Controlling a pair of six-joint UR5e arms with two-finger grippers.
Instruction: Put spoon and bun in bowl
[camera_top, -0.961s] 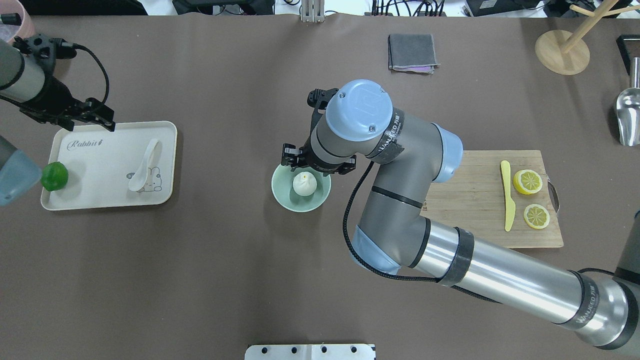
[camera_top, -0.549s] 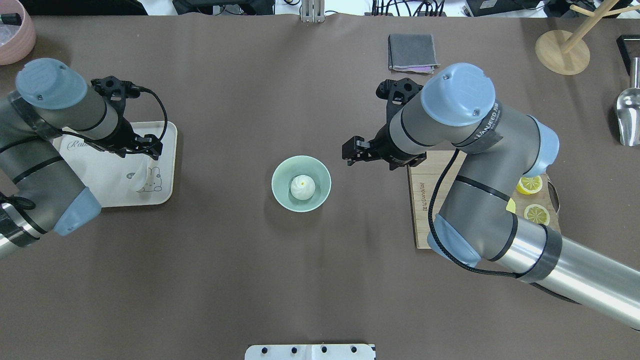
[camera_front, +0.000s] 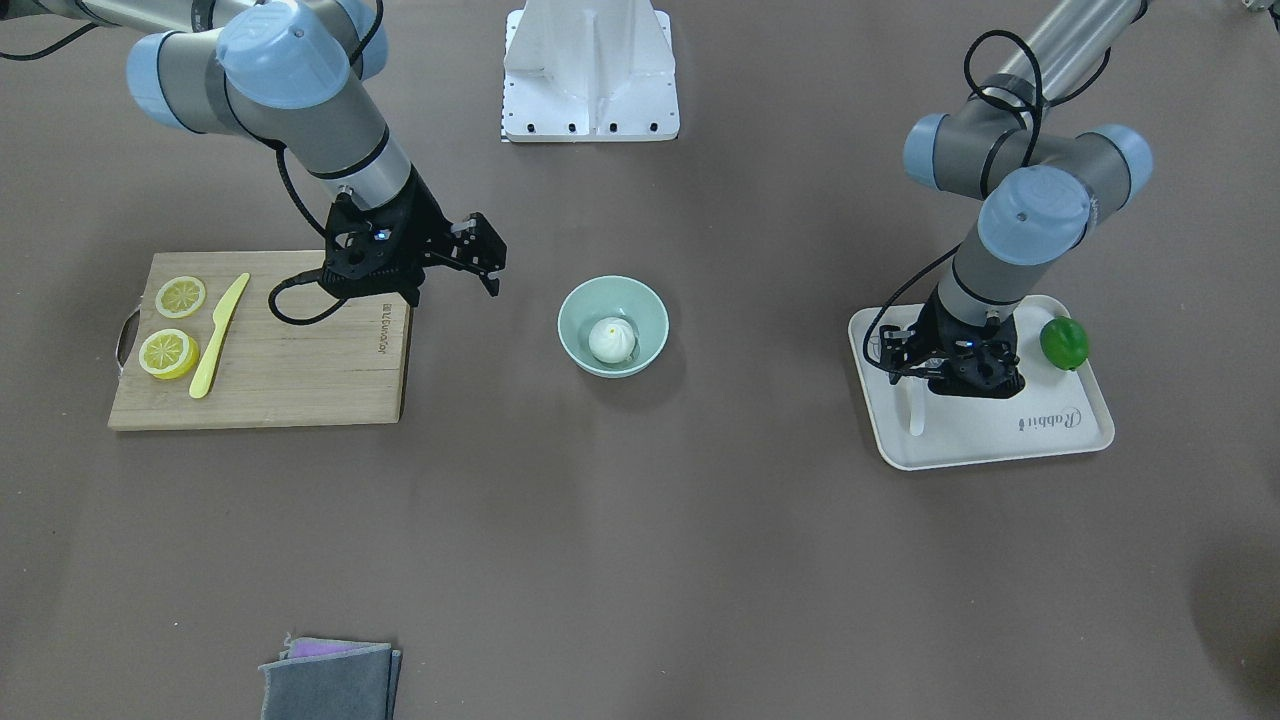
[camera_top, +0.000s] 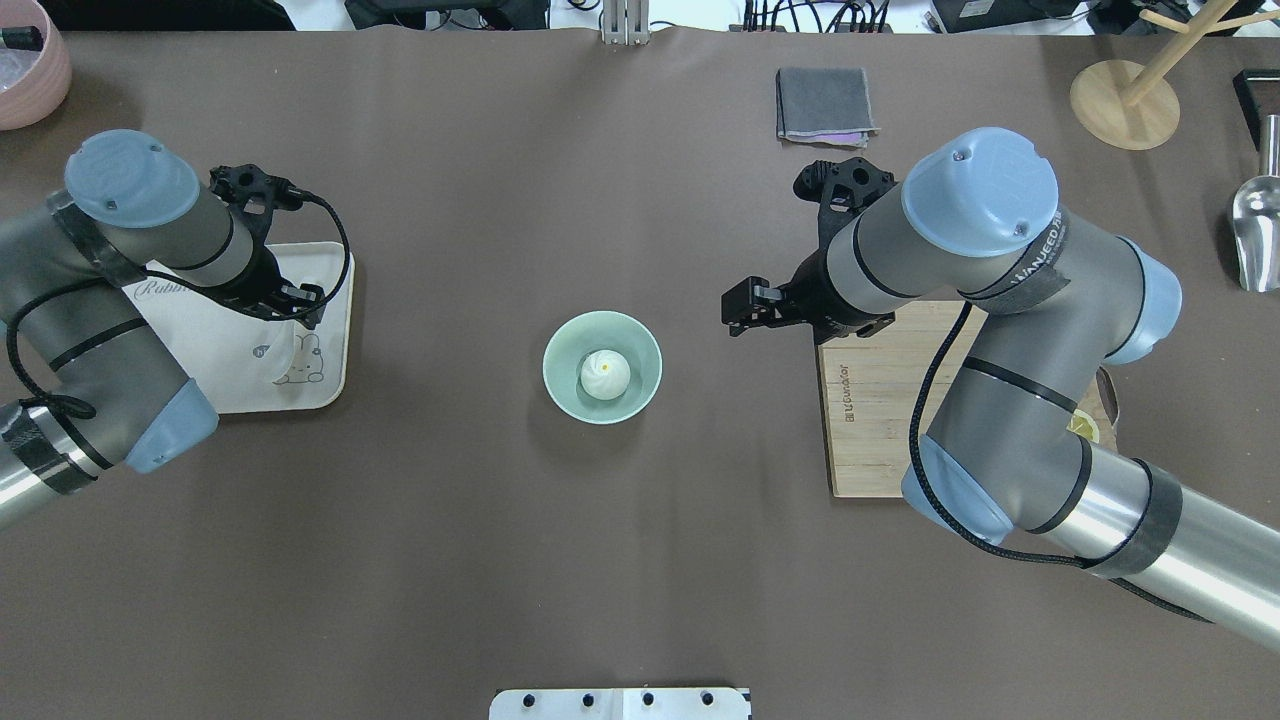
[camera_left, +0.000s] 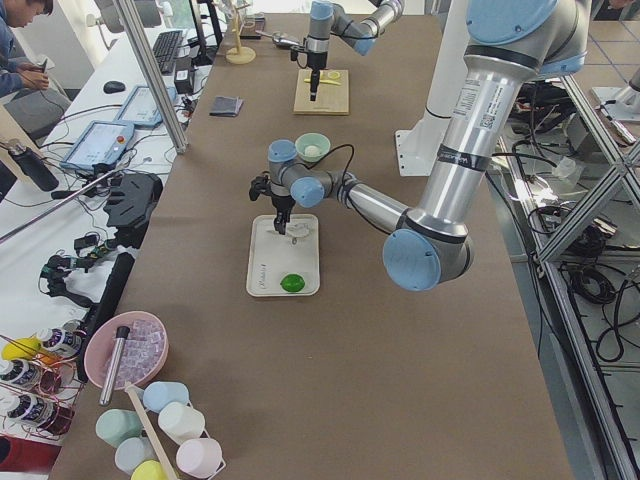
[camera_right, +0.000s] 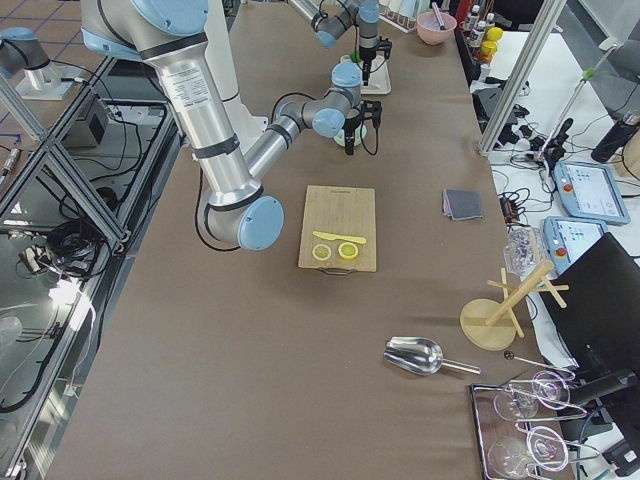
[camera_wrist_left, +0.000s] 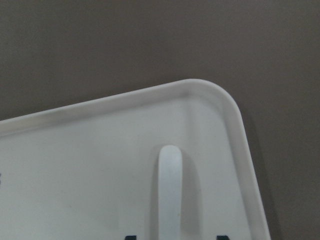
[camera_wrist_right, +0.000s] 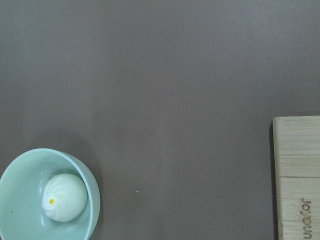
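The spoon (camera_wrist_left: 170, 192) lay between the left gripper's (camera_top: 297, 310) spread fingers, touching neither. The bun (camera_top: 605, 373) sat in the bowl (camera_top: 562, 345), apart from the right gripper's (camera_top: 735, 307) parted, empty fingers.

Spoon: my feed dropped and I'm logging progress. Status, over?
Left gripper open astride spoon handle, spoon on tray. Right gripper open, empty, off beside bowl. Bun in bowl. Nothing seen between tray and bowl.

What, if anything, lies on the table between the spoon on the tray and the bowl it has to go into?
Nothing visible does: only bare table lies between the tray holding the spoon and the bowl. The bun already sits in the bowl, leaving room beside it.
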